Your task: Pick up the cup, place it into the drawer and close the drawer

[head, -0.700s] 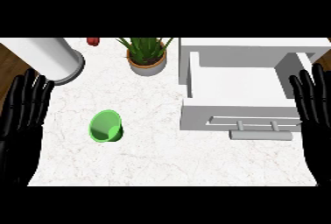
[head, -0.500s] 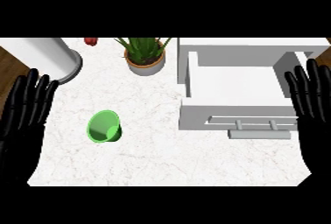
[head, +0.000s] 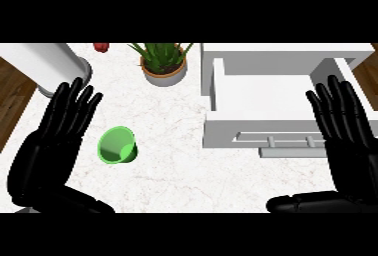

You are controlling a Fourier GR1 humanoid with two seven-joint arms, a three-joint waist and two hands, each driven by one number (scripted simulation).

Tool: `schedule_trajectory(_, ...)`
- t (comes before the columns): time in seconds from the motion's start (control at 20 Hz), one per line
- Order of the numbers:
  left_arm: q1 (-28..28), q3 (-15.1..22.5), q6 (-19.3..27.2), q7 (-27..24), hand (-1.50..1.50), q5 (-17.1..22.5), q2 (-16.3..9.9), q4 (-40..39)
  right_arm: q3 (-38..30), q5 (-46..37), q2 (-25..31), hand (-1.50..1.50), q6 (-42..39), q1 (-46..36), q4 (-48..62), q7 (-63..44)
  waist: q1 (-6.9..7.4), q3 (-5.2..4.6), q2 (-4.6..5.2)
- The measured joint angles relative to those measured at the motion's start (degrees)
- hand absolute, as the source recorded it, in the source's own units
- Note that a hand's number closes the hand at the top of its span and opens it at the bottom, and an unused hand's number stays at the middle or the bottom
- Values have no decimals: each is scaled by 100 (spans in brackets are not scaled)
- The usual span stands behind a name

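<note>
Counter (head: 184, 170): white marbled top, seen from steeply above.

Cup (head: 117, 145): green, lying on its side on the counter, mouth open toward the viewer, left of centre. Just beside the left hand's fingers; apart from them by a narrow strip of counter. Not held.

Drawer (head: 266, 97): white, pulled open, at the right half of the counter, well apart from the cup. Inside shows bare white. A bar handle (head: 277, 142) runs along its front face.

Left hand (head: 55, 135): black, at the left edge, palm flat, fingers straight and slightly spread, holding nothing.

Right hand (head: 347, 135): black, at the right edge, over the drawer's right side, fingers straight and slightly spread, holding nothing.

Other items: potted plant (head: 162, 62) at the back centre; a white cylinder (head: 44, 62) at the back left; a small red thing (head: 101, 47) at the back edge, too small to tell.

Task state, judged: grasp not begun; all steps remain.

Risks, judged:
- The cup lies on its round side; a sideways nudge from the fingers could roll it away toward the front edge.
- Curling round the rim alone could tip it out of the hand.
- Carrying it across, the hand could catch the drawer's left wall.
- The right hand, where it is over the drawer, could crowd the placing.
- Closing before the cup sits fully inside could jam it.
</note>
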State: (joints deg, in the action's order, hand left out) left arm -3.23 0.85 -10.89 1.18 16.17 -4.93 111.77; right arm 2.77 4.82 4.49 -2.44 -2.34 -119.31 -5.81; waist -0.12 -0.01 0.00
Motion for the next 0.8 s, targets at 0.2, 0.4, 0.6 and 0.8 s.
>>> schedule_trajectory(0.2,-94,2,-60,16,-150,69,59,-145,-67,24,-12,-150,-41,-65,70,-28,6,1,-1)
schedule_trajectory(0.4,-242,-33,-32,214,-150,150,65,-100,-44,-33,-74,-150,13,-245,122,-143,10,1,-1)
schedule_trajectory(0.6,-320,-164,-90,221,-150,194,28,-280,-109,-21,-98,-150,-14,-387,296,-97,13,0,-2)
schedule_trajectory(0.8,-189,-75,-60,53,-150,-21,129,-370,-237,120,-29,-150,-187,-164,189,-4,9,1,-2)
